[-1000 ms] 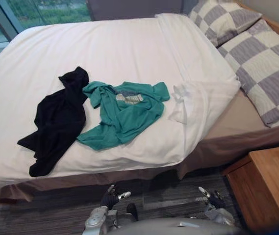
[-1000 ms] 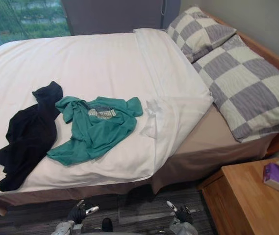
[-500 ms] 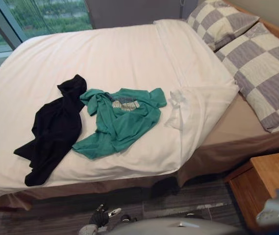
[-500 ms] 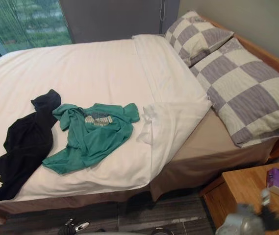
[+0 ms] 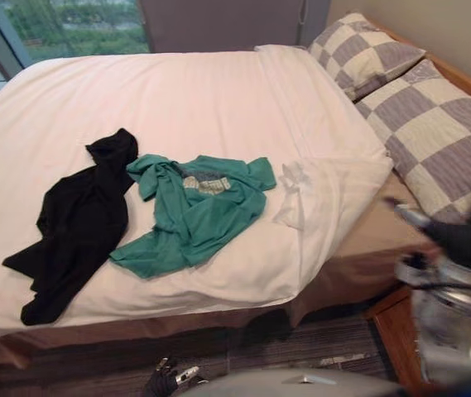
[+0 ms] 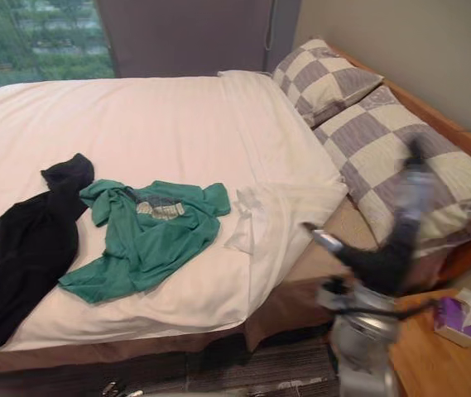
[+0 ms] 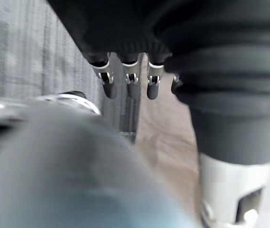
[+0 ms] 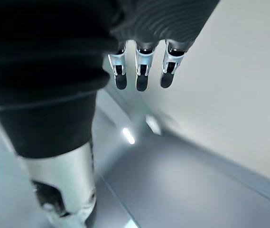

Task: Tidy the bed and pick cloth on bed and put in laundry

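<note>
Green shirt (image 5: 195, 208) on bed (image 5: 177, 91): lower right hand (image 6: 392, 248), fingers straight and empty, onto its bunched middle; left hand (image 5: 167, 380) relaxed.

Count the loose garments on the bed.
2: a crumpled black fabric garment on the left of the white bed; a teal-green T-shirt beside it, nearer the middle. Others may be hidden.

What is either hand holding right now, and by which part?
Nothing is held. The left hand and right hand are both open and empty. The green shirt and black garment lie loose on the bed.
</note>
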Motion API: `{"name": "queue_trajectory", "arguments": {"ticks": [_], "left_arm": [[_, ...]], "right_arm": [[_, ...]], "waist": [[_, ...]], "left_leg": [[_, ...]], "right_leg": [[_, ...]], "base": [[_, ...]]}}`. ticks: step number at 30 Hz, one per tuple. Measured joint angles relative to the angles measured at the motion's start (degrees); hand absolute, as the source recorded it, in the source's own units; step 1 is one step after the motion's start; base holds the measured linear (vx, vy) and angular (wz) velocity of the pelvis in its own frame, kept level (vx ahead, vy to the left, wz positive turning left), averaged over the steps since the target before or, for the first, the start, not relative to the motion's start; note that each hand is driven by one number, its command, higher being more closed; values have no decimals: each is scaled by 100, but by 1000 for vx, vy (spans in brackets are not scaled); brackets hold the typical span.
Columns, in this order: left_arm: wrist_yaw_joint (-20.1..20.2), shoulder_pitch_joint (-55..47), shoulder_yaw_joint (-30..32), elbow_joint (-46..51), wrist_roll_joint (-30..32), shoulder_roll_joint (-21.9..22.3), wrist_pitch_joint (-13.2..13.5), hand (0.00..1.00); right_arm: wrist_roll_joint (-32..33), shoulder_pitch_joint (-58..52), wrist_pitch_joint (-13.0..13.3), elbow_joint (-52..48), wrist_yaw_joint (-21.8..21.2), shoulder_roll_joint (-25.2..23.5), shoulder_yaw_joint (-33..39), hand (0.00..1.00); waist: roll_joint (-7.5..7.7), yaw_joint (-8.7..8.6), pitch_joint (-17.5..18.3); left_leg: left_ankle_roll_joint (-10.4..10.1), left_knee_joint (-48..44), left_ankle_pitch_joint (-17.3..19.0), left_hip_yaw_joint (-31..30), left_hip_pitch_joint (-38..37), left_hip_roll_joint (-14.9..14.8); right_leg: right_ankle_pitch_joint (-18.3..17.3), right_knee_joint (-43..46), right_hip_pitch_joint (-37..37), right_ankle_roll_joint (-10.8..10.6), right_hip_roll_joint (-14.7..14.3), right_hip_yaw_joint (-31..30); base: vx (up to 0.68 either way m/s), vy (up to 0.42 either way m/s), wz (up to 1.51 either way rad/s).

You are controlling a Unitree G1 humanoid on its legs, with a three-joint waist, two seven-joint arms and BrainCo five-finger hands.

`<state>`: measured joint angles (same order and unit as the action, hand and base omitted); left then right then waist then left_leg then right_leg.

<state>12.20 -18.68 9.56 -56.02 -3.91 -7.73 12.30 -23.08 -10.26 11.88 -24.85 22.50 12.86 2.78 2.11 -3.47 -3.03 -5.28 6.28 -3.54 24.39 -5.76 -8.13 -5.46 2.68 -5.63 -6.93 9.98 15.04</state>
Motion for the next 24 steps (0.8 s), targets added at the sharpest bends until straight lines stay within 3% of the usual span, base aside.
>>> {"name": "queue_trajectory", "arguments": {"ticks": [1,3,7,10,12,15,17,24], "left_arm": [[5,6,-55,6,0,-35,-67,0],[55,77,-63,7,12,-55,-159,0],[170,236,-111,60,13,-117,-605,0],[169,409,-372,156,-2,-243,-868,0],[170,500,-553,228,-11,-269,-970,0],[161,867,-739,307,-300,-270,-1056,0],[143,1161,-743,475,-500,-241,-1119,0],[164,1665,-742,1013,-687,-301,-1201,0]], "right_arm": [[337,359,-669,869,-13,206,312,0],[703,969,-1122,2362,-20,476,1088,0],[940,2095,-1601,3312,-132,1606,1654,0],[942,2879,-1996,3794,-225,2066,1668,0],[942,3373,-2140,4138,-277,2176,1600,0],[992,4305,-2216,4433,-422,2472,1270,0],[1142,4729,-2211,4305,-439,2650,1129,0],[1377,4945,-2220,3431,-608,2656,531,0]], "waist": [[-12,13,-4],[-35,57,-11],[-440,63,-170],[-582,97,-305],[-578,134,-384],[-555,153,-890],[-552,258,-1173],[-537,424,-1518]], "left_leg": [[29,0,-20,-64,62,36],[43,0,-31,-227,188,106],[176,-1,-153,-469,529,202],[194,-4,-248,-613,795,196],[177,-29,-341,-615,1012,169],[182,-38,-497,-626,1291,137],[207,-38,-564,-617,1551,105],[253,-38,-672,-624,2123,94]], "right_leg": [[3,-12,18,0,32,37],[9,-27,32,0,87,169],[75,-79,217,-12,152,346],[127,-63,405,4,139,481],[162,8,632,52,126,444],[174,206,991,76,125,372],[162,394,1349,95,124,324],[-122,1144,2184,169,249,340]], "base": [[-33,33,33],[-35,39,41],[-16,37,27],[12,0,22],[11,-2,5],[-48,10,0],[-81,27,1],[-32,6,9]]}}
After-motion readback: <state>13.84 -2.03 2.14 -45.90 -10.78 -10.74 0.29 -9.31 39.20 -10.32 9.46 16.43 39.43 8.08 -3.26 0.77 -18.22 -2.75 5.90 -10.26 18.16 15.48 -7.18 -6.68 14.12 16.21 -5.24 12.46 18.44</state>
